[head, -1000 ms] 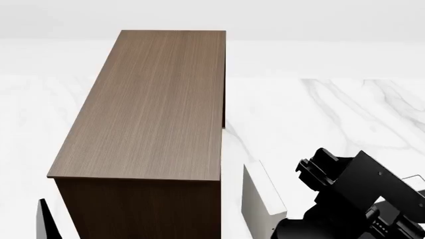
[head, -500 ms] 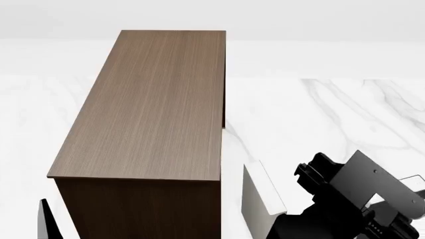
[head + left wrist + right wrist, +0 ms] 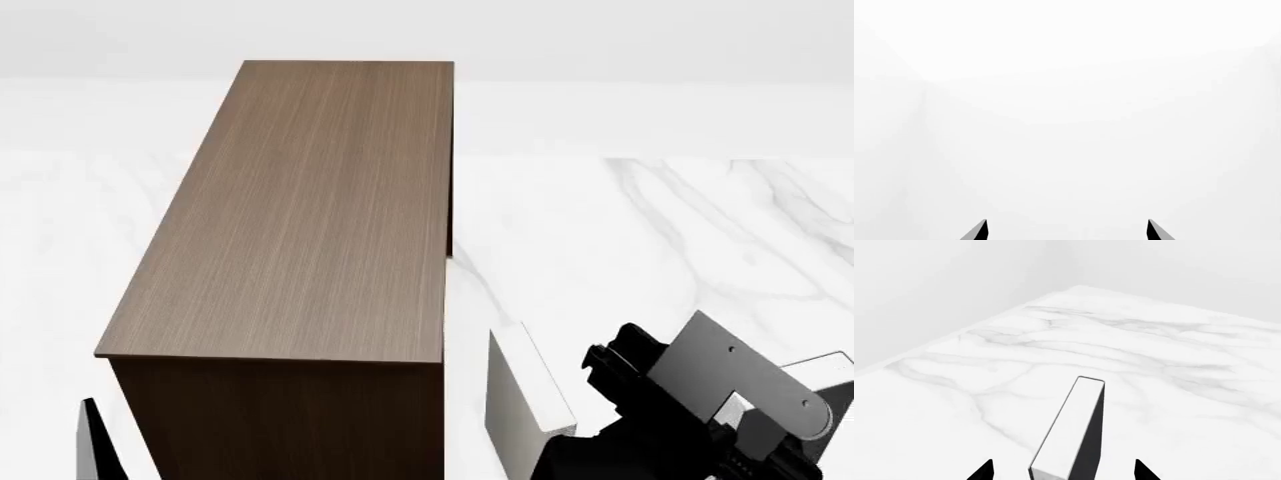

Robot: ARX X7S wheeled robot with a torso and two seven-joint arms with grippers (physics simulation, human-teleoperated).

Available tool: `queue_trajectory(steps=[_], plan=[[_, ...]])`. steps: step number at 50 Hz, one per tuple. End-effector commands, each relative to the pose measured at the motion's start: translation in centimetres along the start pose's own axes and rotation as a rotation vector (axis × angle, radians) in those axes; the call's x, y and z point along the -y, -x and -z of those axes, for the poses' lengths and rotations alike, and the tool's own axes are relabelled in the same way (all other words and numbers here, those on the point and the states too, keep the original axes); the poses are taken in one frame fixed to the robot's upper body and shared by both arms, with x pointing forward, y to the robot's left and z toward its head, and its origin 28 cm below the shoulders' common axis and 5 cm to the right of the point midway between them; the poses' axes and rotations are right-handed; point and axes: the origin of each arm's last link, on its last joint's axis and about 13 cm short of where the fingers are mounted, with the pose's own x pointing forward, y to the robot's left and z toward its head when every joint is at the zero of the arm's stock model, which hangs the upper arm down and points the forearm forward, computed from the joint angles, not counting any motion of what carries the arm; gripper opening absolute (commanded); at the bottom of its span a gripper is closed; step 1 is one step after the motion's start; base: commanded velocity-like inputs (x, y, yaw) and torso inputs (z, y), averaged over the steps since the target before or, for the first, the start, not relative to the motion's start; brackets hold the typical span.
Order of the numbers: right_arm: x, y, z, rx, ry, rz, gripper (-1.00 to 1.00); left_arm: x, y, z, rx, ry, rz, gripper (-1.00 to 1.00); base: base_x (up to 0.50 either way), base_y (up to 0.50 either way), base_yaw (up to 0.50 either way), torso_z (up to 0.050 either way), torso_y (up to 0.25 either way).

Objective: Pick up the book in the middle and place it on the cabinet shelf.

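- Cabinet shelf stood left of the right arm, its top bare; marble floor lay beyond.
- Book stood upright between the right gripper fingertips; whether they clamped it could not be told.
- Left gripper was spread apart, holding nothing.

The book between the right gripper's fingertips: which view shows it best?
The right wrist view shows the book best: it stands on edge between the right gripper's spread fingertips, pale face and dark side visible, with no contact visible. The head view catches a pale slab beside the cabinet and a white-topped, dark-sided book partly behind the right gripper. The left wrist view shows none of it.
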Motion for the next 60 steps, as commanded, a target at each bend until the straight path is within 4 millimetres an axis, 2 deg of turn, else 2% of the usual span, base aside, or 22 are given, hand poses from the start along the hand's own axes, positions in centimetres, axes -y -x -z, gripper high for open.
queue_trajectory(steps=[1, 60], plan=[[-0.1, -0.2, 0.9, -0.010, 0.027, 0.003, 1.00, 0.0, 0.0, 0.0, -0.002, 0.001, 0.002, 1.00, 0.00, 0.00, 0.00, 0.000, 0.000], [-0.7, -2.8, 3.9, -0.001, 0.095, 0.029, 1.00, 0.1, 0.2, 0.1, -0.006, 0.000, 0.008, 1.00, 0.00, 0.00, 0.00, 0.000, 0.000]])
